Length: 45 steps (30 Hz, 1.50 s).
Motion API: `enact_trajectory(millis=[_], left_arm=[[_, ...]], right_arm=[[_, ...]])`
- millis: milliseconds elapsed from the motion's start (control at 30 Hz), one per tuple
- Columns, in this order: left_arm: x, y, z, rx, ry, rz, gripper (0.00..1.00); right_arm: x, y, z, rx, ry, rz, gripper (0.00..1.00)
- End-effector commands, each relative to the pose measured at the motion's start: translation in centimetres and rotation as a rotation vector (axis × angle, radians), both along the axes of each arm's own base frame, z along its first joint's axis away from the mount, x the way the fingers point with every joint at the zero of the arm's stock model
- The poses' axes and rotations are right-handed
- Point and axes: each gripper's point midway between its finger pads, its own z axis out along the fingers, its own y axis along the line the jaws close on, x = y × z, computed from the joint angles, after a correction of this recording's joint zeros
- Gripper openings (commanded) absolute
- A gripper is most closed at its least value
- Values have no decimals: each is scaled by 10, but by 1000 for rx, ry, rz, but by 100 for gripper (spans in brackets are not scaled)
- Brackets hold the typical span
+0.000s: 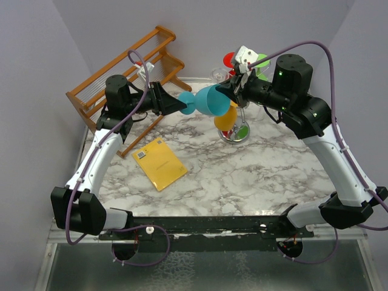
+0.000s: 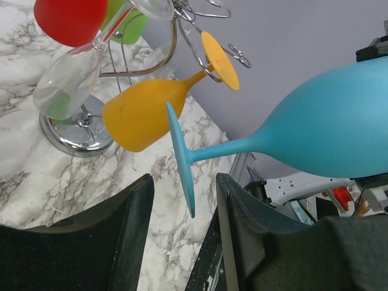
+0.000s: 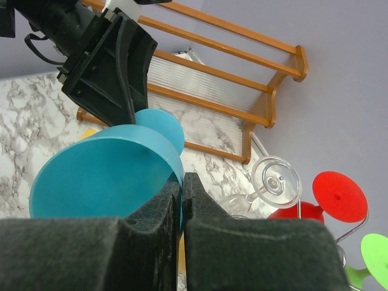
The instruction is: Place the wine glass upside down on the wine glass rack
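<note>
A blue wine glass (image 1: 209, 101) hangs on its side in the air, between both arms. My right gripper (image 1: 225, 91) is shut on its rim, one finger inside the bowl (image 3: 103, 176) and one outside. My left gripper (image 1: 182, 106) is at the glass's foot (image 2: 182, 157). Its jaws stand on either side of the disc's edge, with a gap showing on each side, so it is open. The wine glass rack (image 1: 235, 132), silver wire on a round shiny base (image 2: 73, 133), stands just right of and below the glass.
On the rack hang a yellow glass (image 2: 142, 115), a red glass (image 2: 70, 18), a clear glass (image 2: 66, 79) and a green one (image 2: 130, 27). A slatted wooden rack (image 1: 127, 66) stands at the back left. A yellow packet (image 1: 160, 163) lies on the marble table.
</note>
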Motion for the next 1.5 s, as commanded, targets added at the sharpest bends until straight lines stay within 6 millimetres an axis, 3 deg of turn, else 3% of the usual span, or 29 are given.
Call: enact_trajectory(millis=[0,533,700,967,1233,1467], left_arm=[[-6,-5,12,-24,-37,-46,41],[-6,-6,9,-27,-36,-49,2],[0,-3,9,-6,-69,-18,0],[11,12,12,43,-107,53,0],[29,40,19,66,-118,177,0],[45,66,23,239,-233,330,0]], right_arm=[[3,-1,8,24,-27,-9,1],[2,0,4,20,-19,5,1],[3,-2,0,11,-25,0,2],[7,-21,-7,-7,-41,-55,22],[3,-45,-5,-31,-73,-82,54],[4,-82,2,-47,-117,-168,67]])
